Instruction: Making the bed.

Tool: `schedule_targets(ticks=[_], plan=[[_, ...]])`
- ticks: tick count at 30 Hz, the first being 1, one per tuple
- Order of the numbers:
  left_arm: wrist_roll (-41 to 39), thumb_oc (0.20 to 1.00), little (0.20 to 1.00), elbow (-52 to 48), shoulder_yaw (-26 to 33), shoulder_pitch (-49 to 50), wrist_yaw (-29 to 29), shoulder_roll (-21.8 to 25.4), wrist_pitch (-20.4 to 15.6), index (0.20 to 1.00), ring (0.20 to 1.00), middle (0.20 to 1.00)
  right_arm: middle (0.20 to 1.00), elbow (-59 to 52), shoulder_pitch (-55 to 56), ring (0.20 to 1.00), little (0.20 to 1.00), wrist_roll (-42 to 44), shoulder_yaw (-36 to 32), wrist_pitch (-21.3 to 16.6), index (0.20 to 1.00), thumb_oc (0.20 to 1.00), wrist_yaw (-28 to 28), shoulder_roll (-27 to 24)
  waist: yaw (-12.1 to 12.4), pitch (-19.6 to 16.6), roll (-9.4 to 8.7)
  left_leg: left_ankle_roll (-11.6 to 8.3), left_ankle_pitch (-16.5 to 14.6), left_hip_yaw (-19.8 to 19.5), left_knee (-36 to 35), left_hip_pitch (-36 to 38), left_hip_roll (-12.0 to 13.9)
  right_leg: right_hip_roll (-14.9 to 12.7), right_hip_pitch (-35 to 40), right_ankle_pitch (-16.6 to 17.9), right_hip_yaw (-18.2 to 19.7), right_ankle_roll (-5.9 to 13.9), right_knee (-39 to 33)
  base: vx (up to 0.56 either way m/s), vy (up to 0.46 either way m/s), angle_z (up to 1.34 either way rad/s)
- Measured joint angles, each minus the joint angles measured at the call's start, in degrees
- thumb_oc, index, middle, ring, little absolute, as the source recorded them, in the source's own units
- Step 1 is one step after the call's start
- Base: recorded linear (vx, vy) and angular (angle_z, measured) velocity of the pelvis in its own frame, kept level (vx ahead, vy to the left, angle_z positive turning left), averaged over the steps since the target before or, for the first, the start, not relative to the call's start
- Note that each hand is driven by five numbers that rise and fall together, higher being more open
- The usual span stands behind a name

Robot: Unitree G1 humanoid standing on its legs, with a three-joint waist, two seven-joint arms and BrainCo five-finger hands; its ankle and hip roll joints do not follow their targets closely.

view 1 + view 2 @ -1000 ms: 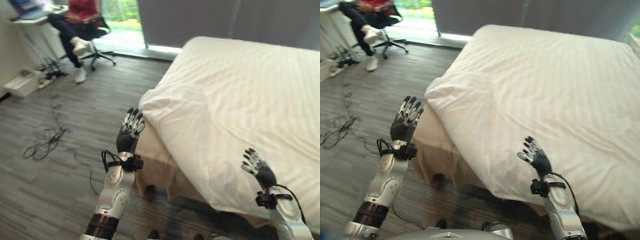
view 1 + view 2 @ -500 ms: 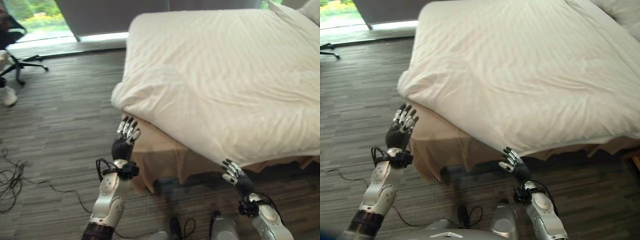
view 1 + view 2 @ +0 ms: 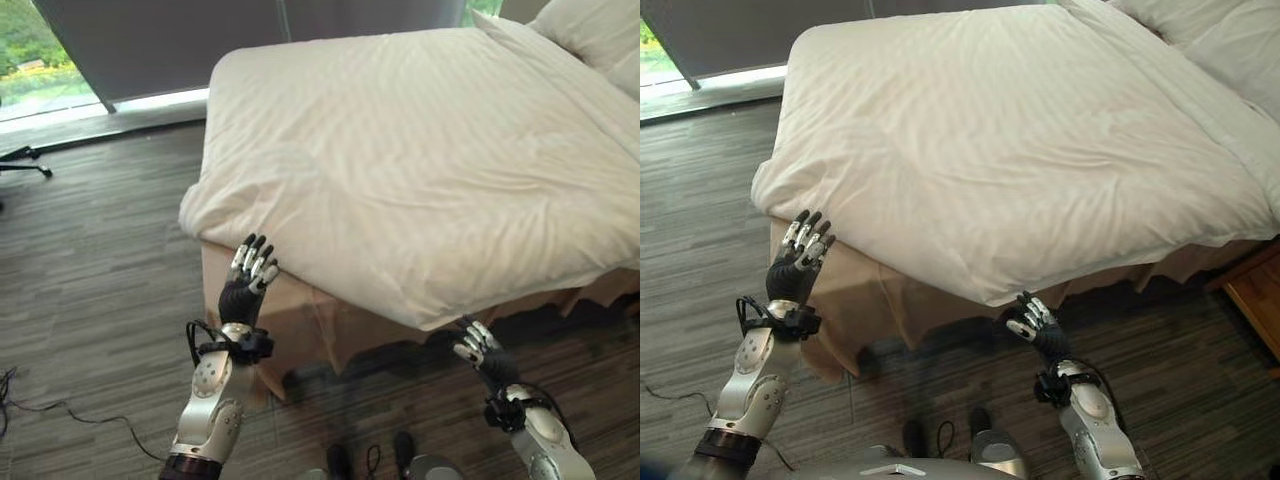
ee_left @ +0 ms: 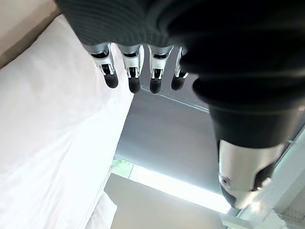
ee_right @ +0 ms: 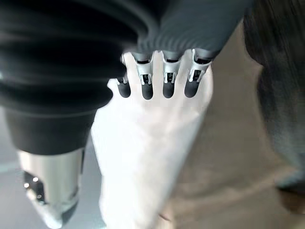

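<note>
While the white duvet (image 3: 420,160) is spread over the bed, its near edge is seen hanging over the tan bed skirt (image 3: 300,320). The left hand (image 3: 246,283) is held up beside the duvet's corner, fingers straight, nothing held. The right hand (image 3: 1033,325) is raised just under the overhanging edge, fingers likewise straight and empty. Soft, light, bulky cloth is expected; the hem near each corner is judged best pinched.

Cream striped duvet (image 3: 430,160) runs off right edge, far side unseen; white pillows (image 3: 1200,40) cropped at top right corner; tan bed skirt (image 3: 855,300) mostly hidden under duvet overhang; brown wooden nightstand (image 3: 1255,300) cut by right edge, only corner showing
</note>
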Motion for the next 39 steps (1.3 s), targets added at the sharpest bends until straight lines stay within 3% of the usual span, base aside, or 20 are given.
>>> schedule_targets(ticks=[1,5,9,10,12,13,14,16,17,20,22,23,25,26,27,28,29,30,35,39], plan=[[0.0,1.0,1.0,0.2,0.1,0.2,0.2,-0.1,0.1,1.0,1.0,1.0,1.0,-1.9,-0.5,1.0,1.0,0.2,-0.8,0.3,1.0,1.0,0.0,-0.4,0.2,0.2,-0.24,-1.08,-0.3,-2.8,-1.3,1.8,5.8,0.2,0.5,0.1,0.4,-0.1,-0.2,-0.02,0.178,-0.19],[-0.1,1.0,1.0,0.1,-0.1,-0.4,0.6,-0.5,0.0,1.0,1.0,1.0,1.0,-1.7,-3.1,1.0,1.0,0.3,-1.9,0.1,1.0,1.0,0.3,-1.3,-0.9,0.1,1.94,-2.46,-0.7,-6.3,-4.2,9.1,14.6,0.6,-1.5,-0.6,3.6,1.51,3.3,-0.04,0.275,-0.35],[-0.5,1.0,1.0,0.1,-1.0,-4.3,0.4,-1.3,-0.2,1.0,1.0,1.0,1.0,-0.8,-0.6,1.0,1.0,0.3,-3.1,0.2,1.0,1.0,0.1,-2.7,-4.2,-0.2,4.93,-5.84,2.9,-5.4,-12.2,14.6,19.2,-0.4,-1.8,0.2,2.9,5.02,3.4,-0.02,0.321,0.11],[-0.5,1.0,1.0,0.3,-2.0,-6.1,0.3,-1.7,-0.7,1.0,1.0,1.0,1.0,-0.7,1.1,1.0,1.0,0.3,-4.4,0.3,1.0,1.0,0.2,-3.4,-4.2,0.1,6.1,-7.58,4.8,-4.0,-14.7,15.3,19.2,-1.6,-2.5,0.7,2.8,7.5,3.5,-0.05,0.399,0.18],[-0.6,1.0,1.0,0.5,-3.2,-6.8,0.3,-1.7,-0.7,1.0,1.0,1.0,1.0,-0.5,2.3,1.0,1.0,0.2,-5.2,0.3,1.0,1.0,0.0,-3.5,-5.3,0.1,6.14,-11.36,1.9,-1.9,-16.7,15.4,17.2,-4.0,-2.7,1.1,1.4,8.87,3.1,-0.08,0.461,0.35],[-0.6,1.0,1.0,0.5,-3.3,-7.2,0.4,-1.5,-0.9,1.0,1.0,1.0,1.0,-0.3,3.2,1.0,1.0,0.2,-5.2,0.4,1.0,1.0,0.0,-2.3,-5.5,-0.1,5.21,-9.23,-2.3,-1.3,-17.9,15.4,14.0,-7.1,-3.2,2.6,1.5,10.24,2.4,-0.08,0.433,0.38],[-0.6,1.0,1.0,0.5,-3.4,-7.2,0.4,-1.1,-0.9,1.0,1.0,1.0,1.0,-0.3,3.2,1.0,1.0,0.2,-5.2,0.4,1.0,1.0,-0.1,-1.5,-5.4,0.0,4.84,-8.03,-3.8,-1.0,-18.3,15.3,12.8,-8.3,-3.5,3.3,1.6,10.76,2.3,-0.05,0.472,0.25],[-0.6,1.0,1.0,1.8,-3.7,-6.7,0.4,0.3,-0.9,1.0,1.0,1.0,1.0,-0.1,3.4,1.0,1.0,0.2,-4.9,0.4,1.0,1.0,-0.2,1.7,-5.0,0.1,3.32,-6.97,-4.1,-0.3,-18.8,15.6,9.2,-11.6,-3.6,6.5,1.2,10.03,1.2,0.0,0.431,-0.1],[-0.6,1.0,1.0,4.0,-3.8,-6.5,0.5,0.5,-0.9,1.0,1.0,1.0,1.0,-0.3,3.9,1.0,1.0,0.3,-5.2,0.4,1.0,1.0,-0.3,4.6,-4.1,-0.2,2.38,-4.8,-4.6,1.0,-18.9,16.9,6.0,-13.9,-3.2,9.8,1.9,9.57,0.5,0.01,0.583,-0.39],[-0.5,1.0,1.0,6.9,-4.7,-6.4,0.5,1.3,-1.0,1.0,1.0,1.0,1.0,-0.9,4.7,1.0,1.0,0.4,-5.6,0.3,1.0,1.0,-0.7,7.5,-4.6,-0.9,1.54,-1.79,-7.6,2.9,-15.3,15.8,3.0,-16.3,-4.5,14.5,2.2,7.85,0.8,0.0,0.494,-0.44],[0.0,1.0,1.0,7.3,-4.4,-5.7,0.4,2.1,-0.7,1.0,1.0,1.0,1.0,-0.5,5.1,1.0,1.0,2.8,-5.3,0.3,1.0,1.0,-1.5,8.7,-5.5,-1.0,1.68,1.25,-9.5,4.8,-11.0,13.6,2.4,-16.3,-9.5,21.7,3.7,7.62,3.8,-0.11,0.447,-0.55],[0.0,1.0,1.0,7.2,-4.5,-5.3,0.4,2.1,-0.7,1.0,1.0,1.0,1.0,-0.2,5.7,1.0,1.0,3.6,-4.6,0.3,1.0,1.0,-1.5,8.2,-6.1,-1.2,1.63,1.44,-9.4,5.9,-11.2,14.0,1.7,-15.8,-10.1,22.9,4.3,6.25,4.5,-0.21,0.546,-0.5],[0.1,1.0,1.0,7.2,-4.6,-4.3,0.2,2.1,-0.6,1.0,1.0,1.0,1.0,-0.1,7.4,1.0,1.0,4.4,-3.3,0.3,1.0,1.0,-1.2,7.7,-7.6,-1.0,1.37,3.26,-9.1,6.7,-10.2,14.2,0.7,-14.7,-11.4,28.3,7.6,-0.08,6.3,-0.17,0.42,-0.23],[0.6,1.0,1.0,7.3,-4.3,-4.1,0.2,2.3,-0.1,1.0,1.0,1.0,1.0,0.3,8.3,1.0,1.0,4.4,-2.9,0.4,1.0,1.0,-0.8,7.7,-7.1,-0.8,2.44,3.83,-9.4,7.3,-10.1,14.2,2.2,-13.3,-12.4,26.8,8.5,1.57,8.4,-0.1,0.207,-0.2],[0.6,1.0,1.0,7.4,-4.0,-3.8,0.3,1.9,0.2,1.0,1.0,1.0,1.0,1.1,8.3,1.0,1.0,4.3,-2.7,0.6,1.0,1.0,-0.4,7.6,-7.0,-0.9,3.48,4.36,-9.2,8.1,-10.2,14.1,3.5,-10.4,-12.8,19.2,7.0,7.63,14.1,-0.12,0.292,-0.27],[0.6,1.0,1.0,7.3,-3.9,-3.2,0.3,1.5,0.3,1.0,1.0,1.0,1.0,1.5,8.3,1.0,1.0,4.3,-2.7,0.8,1.0,1.0,-0.2,7.3,-6.6,-0.8,4.59,4.27,-8.8,8.0,-10.7,14.3,5.1,-8.1,-14.1,10.3,4.2,8.44,21.7,-0.09,0.199,-0.22],[0.7,1.0,1.0,6.2,-4.0,-1.8,0.3,1.7,0.7,1.0,1.0,1.0,1.0,0.7,8.3,1.0,1.0,4.3,-3.0,0.8,1.0,1.0,-0.1,6.3,-5.8,-2.1,5.03,3.35,-7.0,8.5,-12.9,14.3,5.2,-4.5,-13.1,3.5,-1.3,7.48,26.8,-0.09,0.198,-0.49],[0.7,1.0,1.0,5.3,-3.3,-0.8,0.4,1.7,0.7,1.0,1.0,1.0,1.0,0.7,7.3,1.0,1.0,4.3,-3.4,0.6,1.0,1.0,-0.1,5.7,-4.4,-2.3,4.3,3.17,-6.1,10.2,-13.9,14.6,4.6,-4.8,-13.1,3.4,-6.1,6.94,25.4,-0.07,0.141,-0.69],[0.7,1.0,1.0,5.0,-1.3,2.1,0.2,0.6,1.8,1.0,1.0,1.0,1.0,0.8,3.3,1.0,1.0,4.2,-3.7,0.5,1.0,1.0,-0.2,3.8,-3.7,-2.9,3.65,2.36,-5.2,13.8,-17.0,16.3,5.3,-3.3,-8.4,1.6,-8.5,7.98,14.5,0.01,-0.042,-0.42],[0.6,1.0,1.0,5.0,-1.2,2.2,0.0,-0.4,1.8,1.0,1.0,1.0,1.0,-0.7,3.0,1.0,1.0,4.1,-3.8,0.3,1.0,1.0,-0.2,2.5,-2.6,-3.9,3.66,1.6,-4.0,14.8,-17.6,16.6,7.4,0.9,-5.2,2.8,-8.4,4.03,5.2,0.03,-0.134,-0.21]])
